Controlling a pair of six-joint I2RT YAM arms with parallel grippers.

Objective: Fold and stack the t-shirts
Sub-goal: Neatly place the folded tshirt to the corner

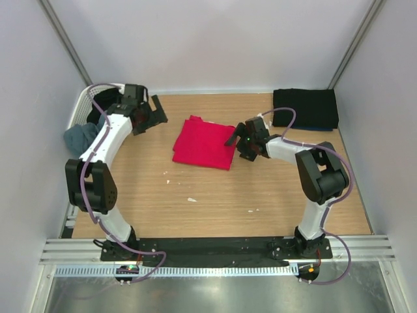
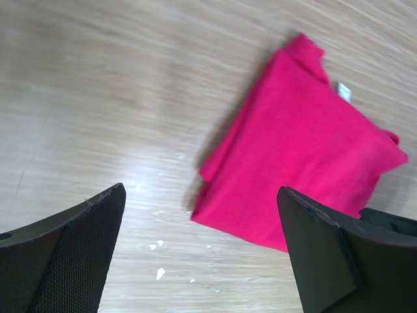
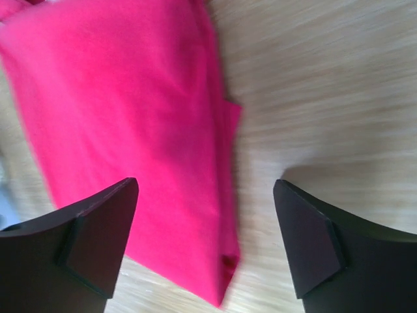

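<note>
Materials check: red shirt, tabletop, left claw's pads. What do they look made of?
Red shirt: soft matte knit cloth, probably cotton; it lies in limp folded layers with soft edges. Tabletop: pale wood grain with a slight sheen, probably laminate or veneer. Left claw pads: black, matte, finely dimpled face; rubber or plastic, cannot tell which.

folded red t-shirt (image 1: 204,145) on the table (image 1: 215,202); right tool (image 1: 236,145) at the shirt's edge, seemingly spread.
</note>
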